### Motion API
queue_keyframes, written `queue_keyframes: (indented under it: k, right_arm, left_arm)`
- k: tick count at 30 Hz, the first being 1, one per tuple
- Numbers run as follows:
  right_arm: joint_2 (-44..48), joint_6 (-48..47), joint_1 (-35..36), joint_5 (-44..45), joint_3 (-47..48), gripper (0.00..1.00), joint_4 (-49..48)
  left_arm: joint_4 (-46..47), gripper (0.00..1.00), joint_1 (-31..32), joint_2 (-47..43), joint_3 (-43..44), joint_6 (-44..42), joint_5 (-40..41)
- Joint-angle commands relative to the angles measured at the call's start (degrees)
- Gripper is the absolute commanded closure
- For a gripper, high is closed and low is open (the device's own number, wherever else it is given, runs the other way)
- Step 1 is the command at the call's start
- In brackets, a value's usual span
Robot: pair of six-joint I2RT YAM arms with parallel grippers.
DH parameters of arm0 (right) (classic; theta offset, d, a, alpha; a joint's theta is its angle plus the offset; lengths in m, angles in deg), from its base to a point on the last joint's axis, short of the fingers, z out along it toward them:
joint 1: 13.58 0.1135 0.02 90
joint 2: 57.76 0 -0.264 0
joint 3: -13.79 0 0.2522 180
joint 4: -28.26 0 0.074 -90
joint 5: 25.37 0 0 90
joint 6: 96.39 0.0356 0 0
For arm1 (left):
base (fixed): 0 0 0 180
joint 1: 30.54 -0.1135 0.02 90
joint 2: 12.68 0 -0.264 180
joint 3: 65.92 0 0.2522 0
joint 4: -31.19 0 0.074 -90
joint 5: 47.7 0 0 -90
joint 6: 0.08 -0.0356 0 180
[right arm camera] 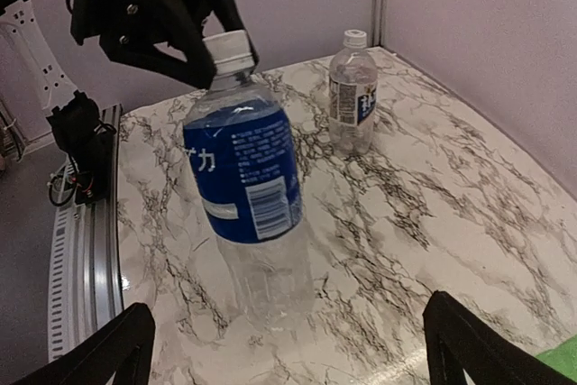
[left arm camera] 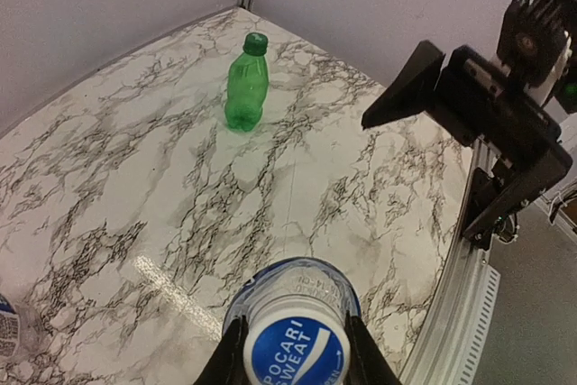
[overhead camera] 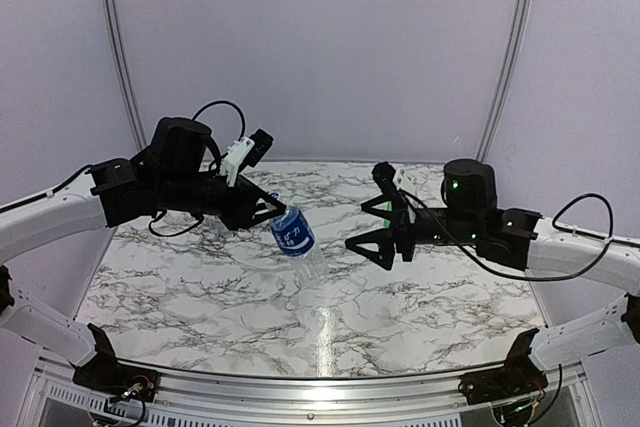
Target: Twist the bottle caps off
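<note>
My left gripper (left arm camera: pixel 296 356) is shut on the blue-topped cap (left arm camera: pixel 296 347) of the blue-label bottle (overhead camera: pixel 293 234), one finger (left arm camera: pixel 231 360) on each side of it. The bottle (right arm camera: pixel 243 178) leans, its clear base low over the marble. My right gripper (overhead camera: pixel 357 227) is open just right of this bottle, with its fingertips (right arm camera: pixel 126 340) spread wide and not touching it. A green bottle (left arm camera: pixel 245 89) with a green cap (left arm camera: pixel 255 42) stands upright. The white-label bottle (right arm camera: pixel 352 96) with its whitish cap (right arm camera: pixel 355 39) stands near the far corner.
The marble table (overhead camera: pixel 200 287) is walled by pale panels behind and to both sides, with a metal rail (overhead camera: pixel 300 392) along its near edge. The right arm (left arm camera: pixel 496 114) shows in the left wrist view over the table's edge.
</note>
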Motion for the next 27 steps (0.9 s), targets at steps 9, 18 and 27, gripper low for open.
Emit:
queue_keyframes:
  k: [9,18,27]
  right_arm:
    - [-11.3,-3.0,7.6,4.5,5.7,0.02,-4.1]
    - [-15.1,-2.9,7.6,2.7,7.3,0.10,-6.3]
    - [-15.1,-3.0,7.6,1.1,6.4,0.45,-9.3]
  left_arm:
    - [9.3,1.00,2.4,2.4,2.7,5.0,-7.7]
    - [12.7,1.00,2.9,1.7,0.7,7.2,-10.5]
    - [13.4,1.00,2.9,1.4,-0.8,7.1,-11.0]
